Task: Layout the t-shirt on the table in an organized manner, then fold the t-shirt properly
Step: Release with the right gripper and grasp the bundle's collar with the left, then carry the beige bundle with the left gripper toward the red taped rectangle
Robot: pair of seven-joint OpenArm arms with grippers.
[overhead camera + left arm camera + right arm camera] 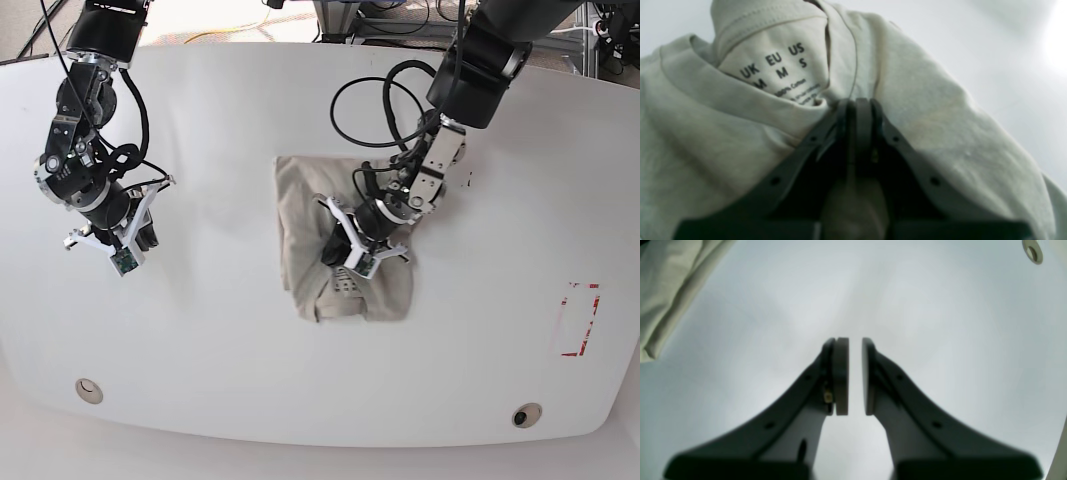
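The t-shirt (300,200) lies in the middle of the table (220,330), bunched into a compact, wrinkled block. In the left wrist view its collar and printed size label (780,70) face the camera. My left gripper (857,103) is shut on the t-shirt (940,116) just beside the collar, with fabric caught between the fingers. In the base view the left gripper (345,255) sits on the shirt's lower middle. My right gripper (855,340) hovers over bare table (940,323), its pads a narrow gap apart with nothing between them. It stands well to the left of the shirt (666,290) in the base view (128,240).
A red-outlined rectangle mark (578,320) sits near the table's right edge. Two small round holes (88,390) (525,414) lie near the front edge, and one hole (1032,253) shows in the right wrist view. Black cables loop above the shirt along the left arm.
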